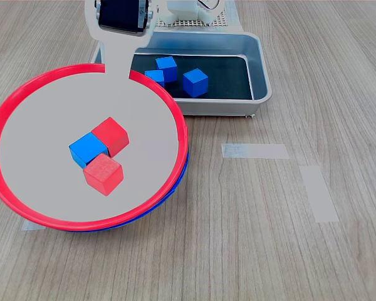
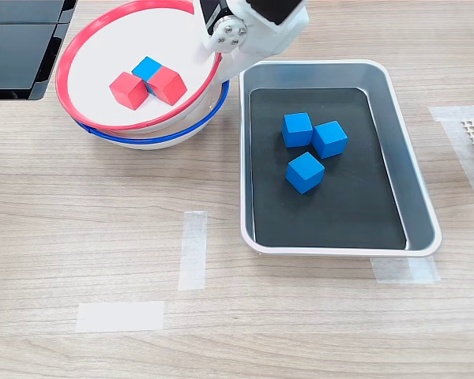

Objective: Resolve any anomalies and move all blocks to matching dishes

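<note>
At far rim of red-rimmed dish [image 1: 25, 213], stacked in blue-rimmed dish [image 2: 154, 138]: gripper [image 2: 213, 51] clamps rim, lifting it tilted. Dish rigid, light, slick; three cubes may slide.

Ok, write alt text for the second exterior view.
A red-rimmed dish stacked on a blue-rimmed dish holds two red blocks and one blue block. To its right, a grey metal tray holds three blue blocks. The white robot arm reaches over the red rim at the top; its gripper holds the rim.
</note>
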Available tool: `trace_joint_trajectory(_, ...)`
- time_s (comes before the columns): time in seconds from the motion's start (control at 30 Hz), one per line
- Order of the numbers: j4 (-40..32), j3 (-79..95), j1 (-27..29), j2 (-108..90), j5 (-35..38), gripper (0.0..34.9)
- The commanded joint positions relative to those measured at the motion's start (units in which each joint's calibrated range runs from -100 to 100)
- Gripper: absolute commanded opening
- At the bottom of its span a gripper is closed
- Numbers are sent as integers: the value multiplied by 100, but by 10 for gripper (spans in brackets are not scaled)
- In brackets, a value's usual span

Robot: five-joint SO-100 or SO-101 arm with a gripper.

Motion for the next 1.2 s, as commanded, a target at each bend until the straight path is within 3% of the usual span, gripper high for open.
trace_joint_trajectory(0.0, -80, -204, 46, -64, 39, 15)
trace_joint_trajectory(0.73, 52, 33, -95, -1650, -332, 0)
trace_joint_trajectory(0.87, 234, -276, -358, -1667, -474, 0)
trace_joint_trajectory(1.17, 647, -914, -1563, -1420, -786, 0)
